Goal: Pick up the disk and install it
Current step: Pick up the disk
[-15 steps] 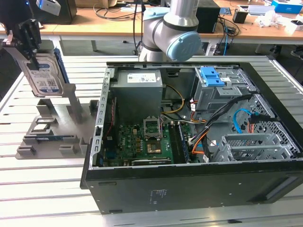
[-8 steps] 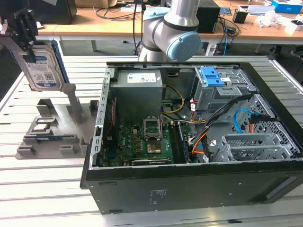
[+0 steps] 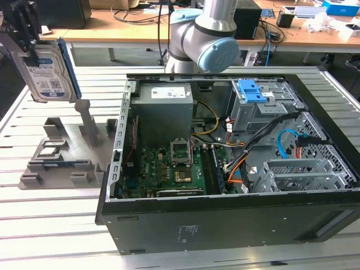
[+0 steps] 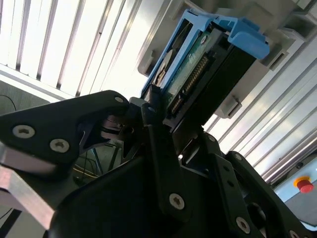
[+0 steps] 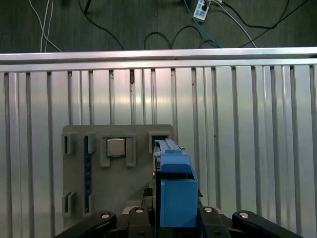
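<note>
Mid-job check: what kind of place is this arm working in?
Likely a robotics lab or test workshop: an open computer case sits on a slotted metal table beside a grey parts fixture, desks with cables stand behind, and the hand holds the disk.

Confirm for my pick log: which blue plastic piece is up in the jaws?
The blue rails framing the silver rectangular hard drive, clamped above the grey fixture tray; the bare blue bracket sits inside the open computer case.
</note>
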`<state>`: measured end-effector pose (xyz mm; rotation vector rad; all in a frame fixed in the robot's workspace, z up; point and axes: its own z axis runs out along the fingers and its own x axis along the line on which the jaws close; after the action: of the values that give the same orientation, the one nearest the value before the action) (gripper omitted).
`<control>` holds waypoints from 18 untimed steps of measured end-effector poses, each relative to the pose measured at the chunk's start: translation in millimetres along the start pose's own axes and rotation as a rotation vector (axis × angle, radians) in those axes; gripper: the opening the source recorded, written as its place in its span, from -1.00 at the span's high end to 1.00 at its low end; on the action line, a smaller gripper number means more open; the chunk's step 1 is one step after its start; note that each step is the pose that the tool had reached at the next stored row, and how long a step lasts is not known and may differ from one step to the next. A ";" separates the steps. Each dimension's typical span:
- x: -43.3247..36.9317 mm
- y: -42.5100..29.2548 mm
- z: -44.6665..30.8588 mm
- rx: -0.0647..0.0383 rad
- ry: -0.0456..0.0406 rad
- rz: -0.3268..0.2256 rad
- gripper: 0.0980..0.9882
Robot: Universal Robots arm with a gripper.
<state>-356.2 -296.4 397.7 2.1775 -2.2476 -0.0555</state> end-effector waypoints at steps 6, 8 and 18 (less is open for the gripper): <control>-0.5 0.4 -12.0 0.000 0.0000 0.000 0.40; -0.8 0.6 -16.8 0.000 0.0000 0.000 0.40; -1.9 1.5 -43.9 0.000 0.0000 0.000 0.40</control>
<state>-356.2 -295.2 441.7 2.1775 -2.2476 -0.0554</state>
